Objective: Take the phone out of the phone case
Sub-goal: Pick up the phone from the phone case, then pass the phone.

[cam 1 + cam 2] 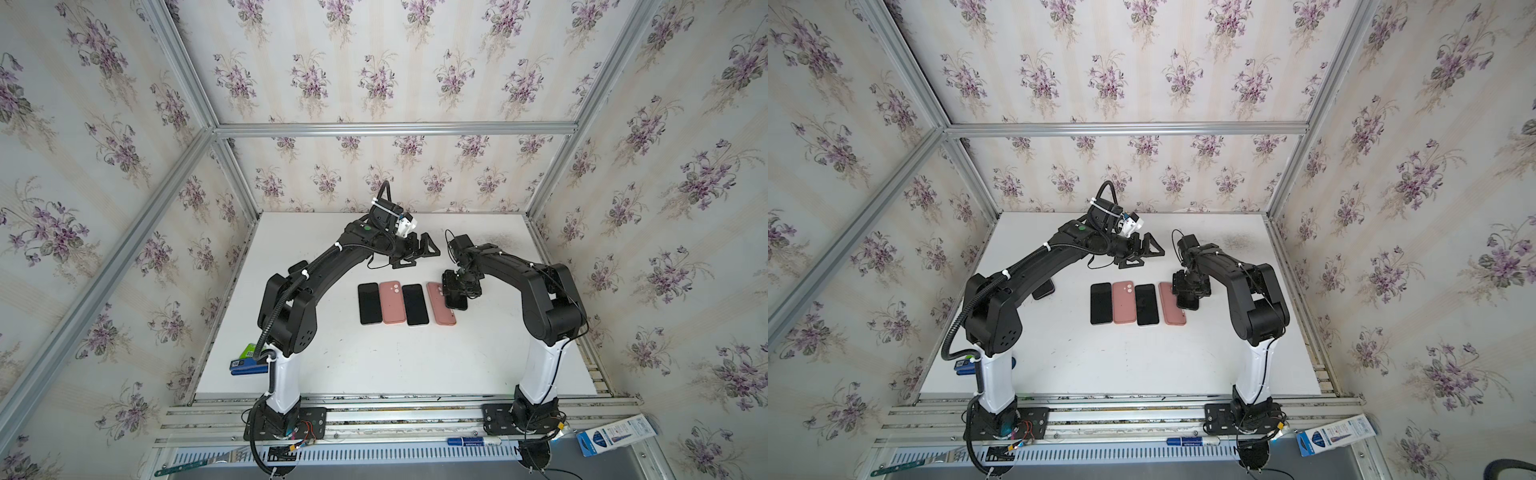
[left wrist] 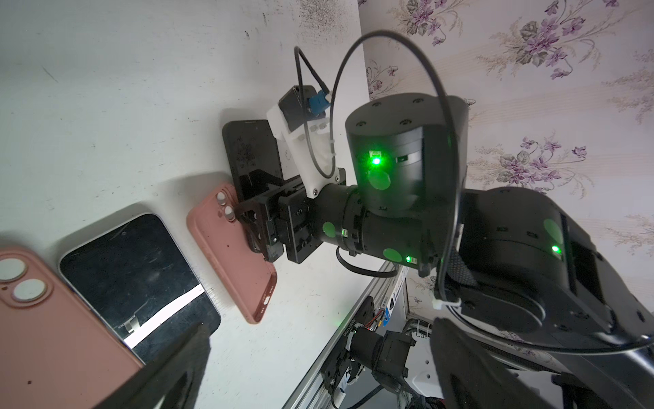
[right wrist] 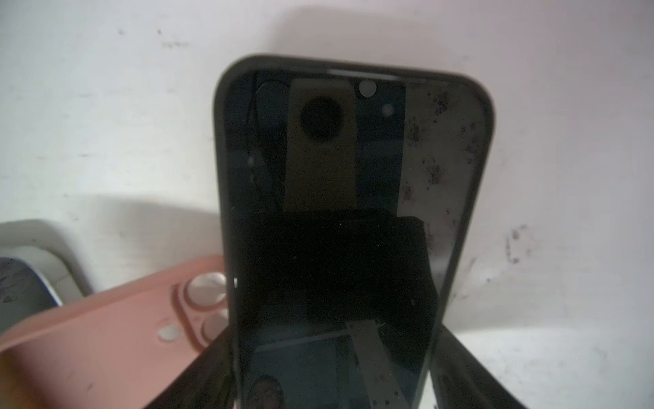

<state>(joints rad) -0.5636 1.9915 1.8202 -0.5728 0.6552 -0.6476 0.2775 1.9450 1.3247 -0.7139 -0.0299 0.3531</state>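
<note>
While right end effector point(image 1: 457, 294) grips one black phone point(image 3: 329, 212), left end effector point(image 1: 420, 254) released, two pink cases point(image 1: 392, 302), two bare phones point(image 1: 370, 303)

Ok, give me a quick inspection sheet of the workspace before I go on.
Surface: white tabletop, scuffed, dark smudges at the back.
Job's things: row of left black phone, left pink silicone case, middle black phone, right pink silicone case, end black phone; cases open side up.
Clutter: blue stapler-like item at the table's left edge; blue marker and blue-white box on the front rail.
Grippers: left gripper open, raised behind the row; right gripper straddles the end black phone, grip unclear.
Cables: black wrist cable, looped at each wrist.
Surroundings: floral wallpaper panels, aluminium frame.
</note>
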